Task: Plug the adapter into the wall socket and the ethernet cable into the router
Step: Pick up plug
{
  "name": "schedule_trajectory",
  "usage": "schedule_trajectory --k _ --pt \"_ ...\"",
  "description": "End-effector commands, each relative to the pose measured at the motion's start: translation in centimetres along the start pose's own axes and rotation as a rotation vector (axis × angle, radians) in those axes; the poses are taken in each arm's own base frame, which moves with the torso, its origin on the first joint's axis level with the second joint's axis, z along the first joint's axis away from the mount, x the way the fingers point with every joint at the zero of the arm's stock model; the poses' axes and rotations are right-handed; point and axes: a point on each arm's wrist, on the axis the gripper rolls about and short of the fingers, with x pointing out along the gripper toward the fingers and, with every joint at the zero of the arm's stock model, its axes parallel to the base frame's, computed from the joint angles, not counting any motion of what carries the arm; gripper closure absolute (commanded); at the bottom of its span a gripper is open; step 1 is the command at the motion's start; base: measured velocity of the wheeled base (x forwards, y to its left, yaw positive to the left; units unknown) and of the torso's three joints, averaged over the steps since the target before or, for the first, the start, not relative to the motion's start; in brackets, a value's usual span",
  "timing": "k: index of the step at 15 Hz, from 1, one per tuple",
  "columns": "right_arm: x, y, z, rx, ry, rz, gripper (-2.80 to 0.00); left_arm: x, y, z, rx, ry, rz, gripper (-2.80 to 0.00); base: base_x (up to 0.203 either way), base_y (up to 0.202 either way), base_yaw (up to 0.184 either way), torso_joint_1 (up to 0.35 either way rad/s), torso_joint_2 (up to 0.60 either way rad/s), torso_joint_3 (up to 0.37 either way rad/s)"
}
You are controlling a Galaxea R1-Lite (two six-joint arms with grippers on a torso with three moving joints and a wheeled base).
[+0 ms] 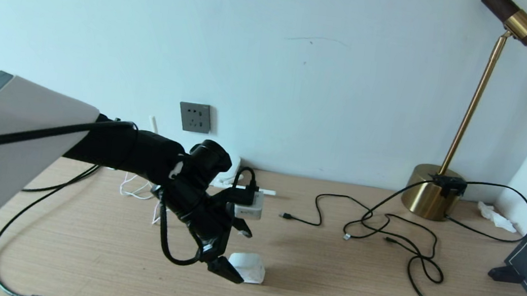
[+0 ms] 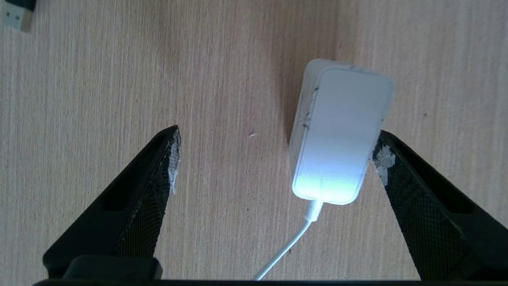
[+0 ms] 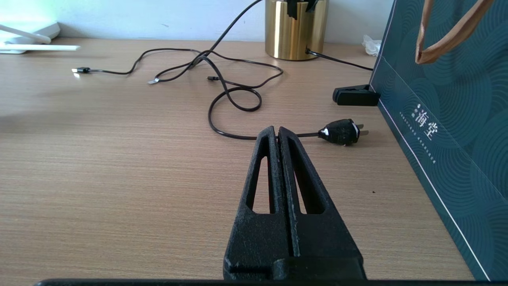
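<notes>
My left hand (image 2: 274, 159) hangs wide open over the adapter (image 2: 339, 133) on the desk (image 2: 119, 79), holding nothing. One finger (image 2: 401, 174) touches the adapter; the other stands well apart, so closing off-centre could twist it. My right hand (image 3: 278, 133) rests shut.

adapter (image 2: 337, 135): we are seeing white (thin white cord too)
wall socket (image 1: 195, 117): dark grey
table (image 1: 327, 284): light wood grain
lamp base (image 1: 429, 192): showing brass gold
bag (image 3: 448, 119): dark teal, swirl pattern
</notes>
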Motion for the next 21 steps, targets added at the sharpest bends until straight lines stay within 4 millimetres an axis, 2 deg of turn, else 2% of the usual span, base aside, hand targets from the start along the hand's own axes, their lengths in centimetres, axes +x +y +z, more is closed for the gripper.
schedule_trajectory --k 1,4,9,13,18,21 --pt "0.1 0.0 -0.3 0.0 0.012 0.0 0.0 0.7 0.3 -0.3 -0.002 0.02 -0.004 -2.8 0.0 0.0 0.0 0.0 0.0 0.0" --pt "0.1 0.0 -0.3 0.0 0.012 0.0 0.0 0.4 0.5 0.0 0.0 0.027 0.0 -2.8 0.0 0.0 0.0 0.0 0.0 0.0" --pt "0.1 0.0 -0.3 0.0 0.012 0.0 0.0 -1.0 0.6 2.3 0.019 0.093 0.019 -2.8 0.0 0.0 0.0 0.0 0.0 0.0" --pt "0.1 0.0 -0.3 0.0 0.012 0.0 0.0 0.8 0.1 3.3 0.047 0.156 0.003 -2.8 0.0 0.0 0.0 0.0 0.0 0.0" --pt "0.1 0.0 -0.3 0.0 0.012 0.0 0.0 1.3 0.7 4.3 0.064 0.195 0.019 -2.8 0.0 0.0 0.0 0.0 0.0 0.0" --pt "0.1 0.0 -0.3 0.0 0.012 0.0 0.0 1.5 0.6 4.2 0.058 0.208 0.007 -2.8 0.0 0.0 0.0 0.0 0.0 0.0"
